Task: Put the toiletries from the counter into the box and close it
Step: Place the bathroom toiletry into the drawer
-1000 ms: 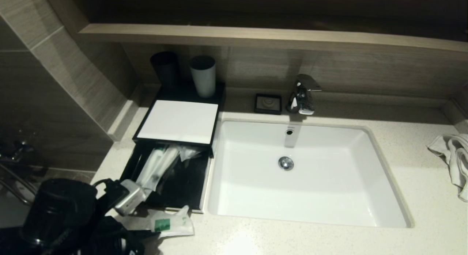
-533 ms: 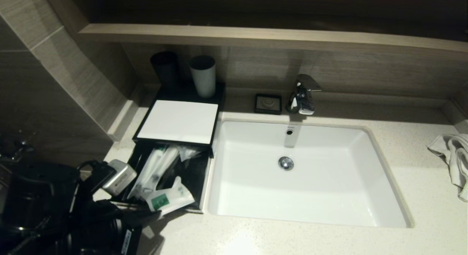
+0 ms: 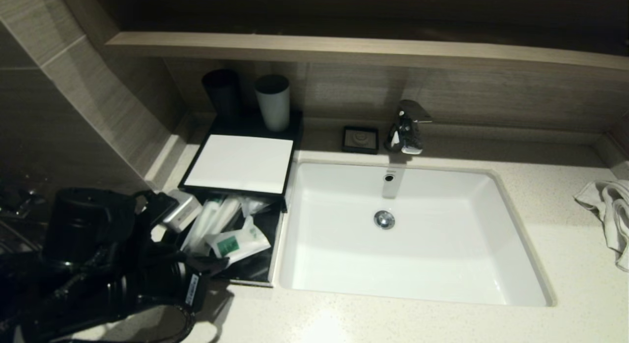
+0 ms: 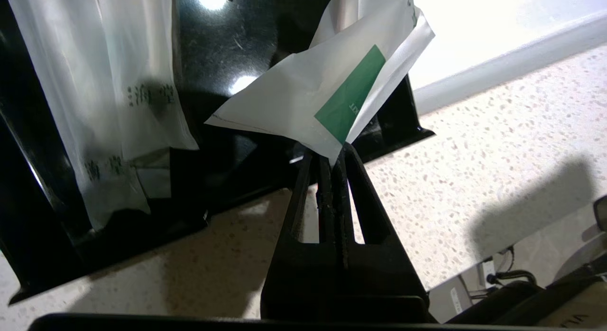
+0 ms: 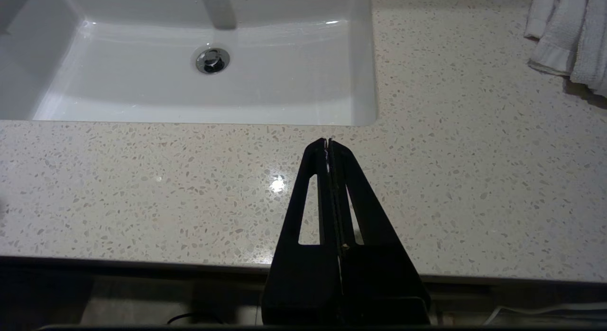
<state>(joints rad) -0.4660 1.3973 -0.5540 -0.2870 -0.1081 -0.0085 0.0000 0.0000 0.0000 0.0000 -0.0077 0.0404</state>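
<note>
White plastic sachet with a green label hangs by one corner in our left pincer, clamped tight, over the open black drawer box at the worktop's left edge, beside the sink. Other wrapped toiletries already lie inside. Next we judge: release, then push the drawer shut. Label lettering is unreadable. Our right pincer rests together above the front edge.
</note>
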